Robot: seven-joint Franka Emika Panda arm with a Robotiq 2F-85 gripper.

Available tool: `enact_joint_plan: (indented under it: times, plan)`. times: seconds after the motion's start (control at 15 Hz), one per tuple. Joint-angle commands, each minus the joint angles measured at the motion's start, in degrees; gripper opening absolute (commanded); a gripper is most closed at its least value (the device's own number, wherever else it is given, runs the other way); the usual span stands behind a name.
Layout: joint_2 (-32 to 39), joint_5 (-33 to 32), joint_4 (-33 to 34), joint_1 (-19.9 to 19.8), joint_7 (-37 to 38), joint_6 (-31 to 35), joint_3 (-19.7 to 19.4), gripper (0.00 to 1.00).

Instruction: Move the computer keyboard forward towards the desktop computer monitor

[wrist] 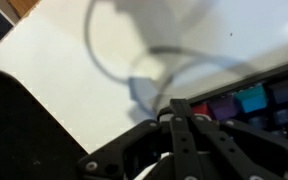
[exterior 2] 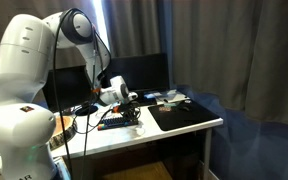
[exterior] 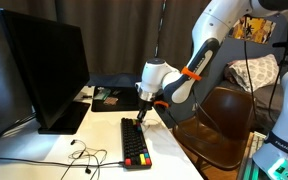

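Looking over the white desk (exterior: pixel 99 135), we see the monitor (exterior: pixel 44 70) standing on it, the keyboard (exterior: pixel 134 143) lying flat beside its base, and the gripper (exterior: pixel 142 116) down at one end of the keyboard. The jaws are together.

The computer keyboard (exterior: pixel 134 145) looks matt black plastic, the table (exterior: pixel 99 135) smooth white.

**Odds and ends around the tabletop**

A flat black mat (exterior 2: pixel 184 114) covers one end of the white tabletop (exterior: pixel 44 145). A thin dark cable (exterior: pixel 84 155) loops on the bare surface near one edge. A brown chair (exterior: pixel 224 120) stands beside a long edge. Grey curtains (exterior 2: pixel 234 50) hang behind.
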Motion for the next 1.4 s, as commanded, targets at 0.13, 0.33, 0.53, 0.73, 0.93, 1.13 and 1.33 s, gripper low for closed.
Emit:
enact_joint_plan:
  times: [0.13,0.33,0.53,0.73,0.93,1.13,1.33]
  plan:
    - [1.4,5.0,4.7,-1.5,-4.7,-6.6,3.0,0.00]
    - [-2.3,8.3,4.0,-3.5,-7.1,-15.1,5.1,0.00]
    - [-8.9,11.1,1.4,-5.7,-9.9,-22.6,7.9,0.00]
    - [-16.8,14.0,-1.9,-7.5,-12.5,-28.6,11.6,0.26]
    - [-24.9,19.2,-6.4,-8.6,-14.3,-30.0,15.3,0.40]
    - [-33.7,22.6,-12.8,-8.0,-19.0,-26.8,18.7,0.62]
    - [-43.4,27.2,-20.2,-6.5,-26.5,-23.0,20.9,0.82]
